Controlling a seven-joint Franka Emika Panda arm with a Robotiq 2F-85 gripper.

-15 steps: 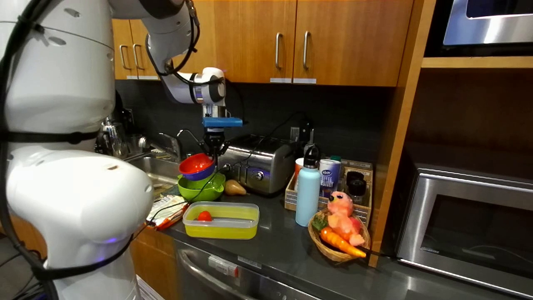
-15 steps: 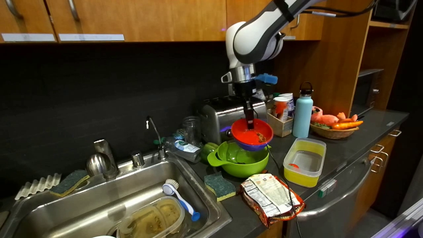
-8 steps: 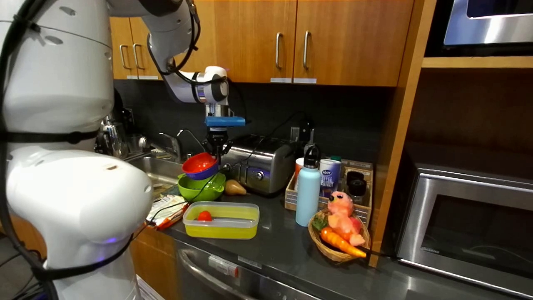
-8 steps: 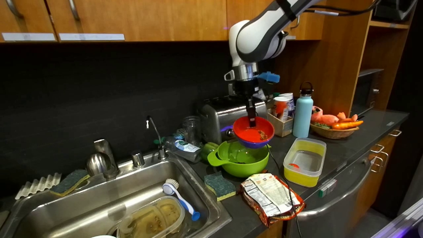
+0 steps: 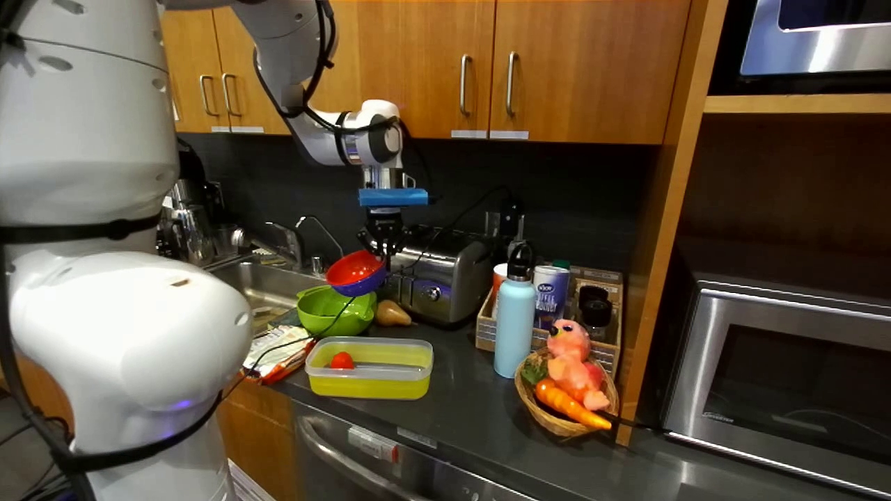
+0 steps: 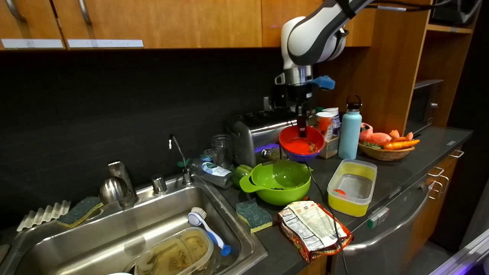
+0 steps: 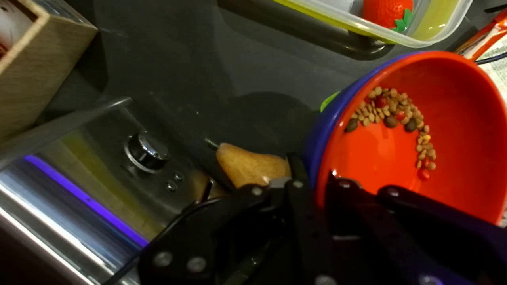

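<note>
Claw gripping red bowl, pear partly hidden

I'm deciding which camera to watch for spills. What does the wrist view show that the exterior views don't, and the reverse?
Only the wrist view: distinct red and dark pieces among the tan grains in the red bowl, and green leaves on the red item in the yellow container.
Only the exterior views: the light blue bottle, the basket with the carrot, and the sink.
Shared: the gripper at the rim of the red bowl nested in the blue bowl, and the toaster.
</note>
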